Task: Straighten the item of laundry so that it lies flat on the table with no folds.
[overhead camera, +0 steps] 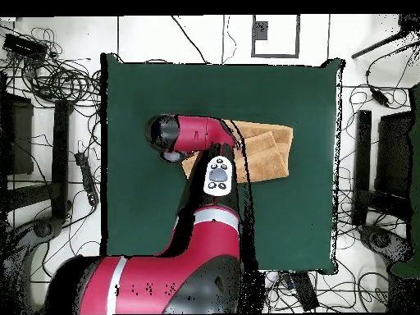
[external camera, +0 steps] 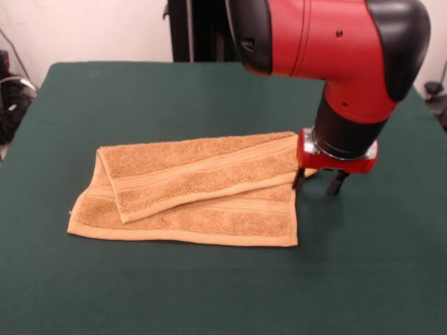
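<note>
Left of the jaws in the front view: towel (external camera: 199, 192) folded over itself on the table (external camera: 209, 293), tag too small to make out. Gripper (external camera: 320, 181) spread apart, one finger at the towel's right corner in that view; grasp hidden by the wrist.

No legible text, label, brand or number in either view. My arm's white button pad (overhead camera: 218, 175) shows only dark round buttons and a larger grey one, no readable marks. Towel (external camera: 195, 187) shows no readable tag or print.
</note>
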You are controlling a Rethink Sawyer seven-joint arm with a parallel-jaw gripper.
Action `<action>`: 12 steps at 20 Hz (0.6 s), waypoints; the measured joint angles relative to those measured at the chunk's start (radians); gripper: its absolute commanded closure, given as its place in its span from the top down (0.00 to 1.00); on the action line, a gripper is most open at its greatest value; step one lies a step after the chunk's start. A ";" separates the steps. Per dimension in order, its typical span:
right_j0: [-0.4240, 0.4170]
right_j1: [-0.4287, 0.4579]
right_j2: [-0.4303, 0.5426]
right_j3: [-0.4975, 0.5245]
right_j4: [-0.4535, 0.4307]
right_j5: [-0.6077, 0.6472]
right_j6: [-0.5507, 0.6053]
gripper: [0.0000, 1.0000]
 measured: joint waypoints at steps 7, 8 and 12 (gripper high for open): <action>0.001 -0.033 0.004 0.043 0.013 0.000 0.000 1.00; 0.001 -0.040 0.004 0.053 0.015 0.000 0.000 1.00; 0.002 -0.084 0.006 0.108 0.022 0.000 0.000 1.00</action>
